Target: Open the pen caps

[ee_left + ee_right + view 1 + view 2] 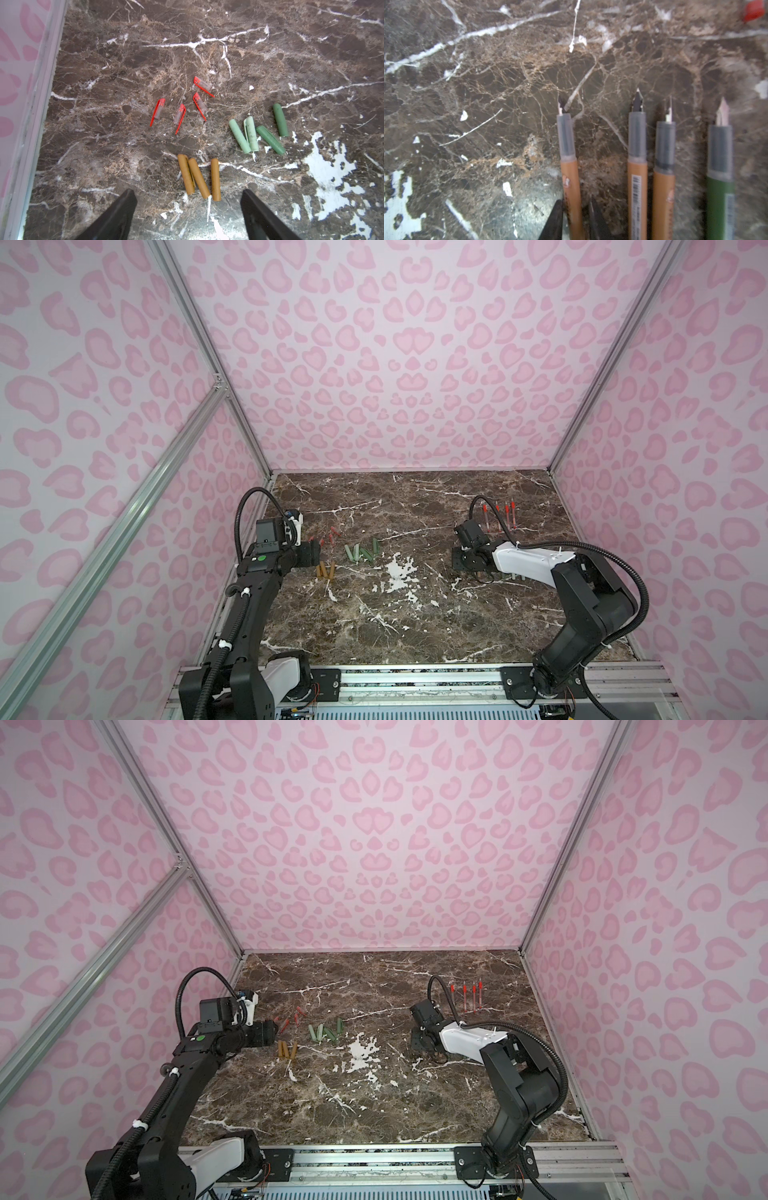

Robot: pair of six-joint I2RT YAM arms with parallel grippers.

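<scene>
Loose pen caps lie in three groups on the marble top. The three tan caps (199, 178) (326, 571) lie just ahead of my left gripper (188, 197) (318, 558), which is wide open and empty. Farther out are several red-clipped clear caps (178, 114) and several green caps (251, 135) (361, 551). My right gripper (576, 200) (478, 572) straddles an uncapped tan pen body (571, 176) that lies on the table. One finger touches it and a narrow gap shows at the other. Two more tan pens (637, 166) and a green pen (720, 187) lie parallel beside it.
Several red uncapped pens (498, 516) (469, 996) lie in a row at the back right. The pink patterned wall and its metal rail (31, 124) run close along the left arm's side. A white patch (401, 570) marks the table's middle.
</scene>
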